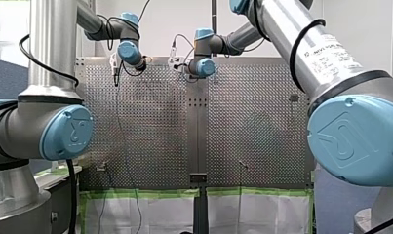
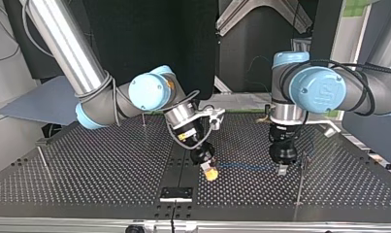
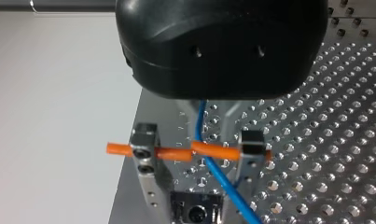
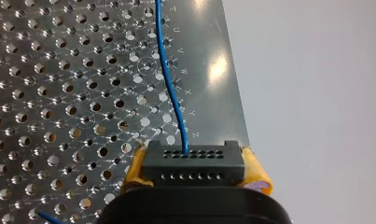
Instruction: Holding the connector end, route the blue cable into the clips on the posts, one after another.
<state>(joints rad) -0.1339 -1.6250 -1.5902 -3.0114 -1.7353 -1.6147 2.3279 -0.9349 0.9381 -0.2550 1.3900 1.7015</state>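
Our right gripper [image 4: 195,170] is clamped on the black connector [image 4: 193,161], high over the table [image 4: 59,93]. The cable [image 4: 169,79] runs from it across to our left gripper [image 3: 198,161], whose jaws stand apart around it. The cable looks thin, light and limp, so we steer by the rigid connector.
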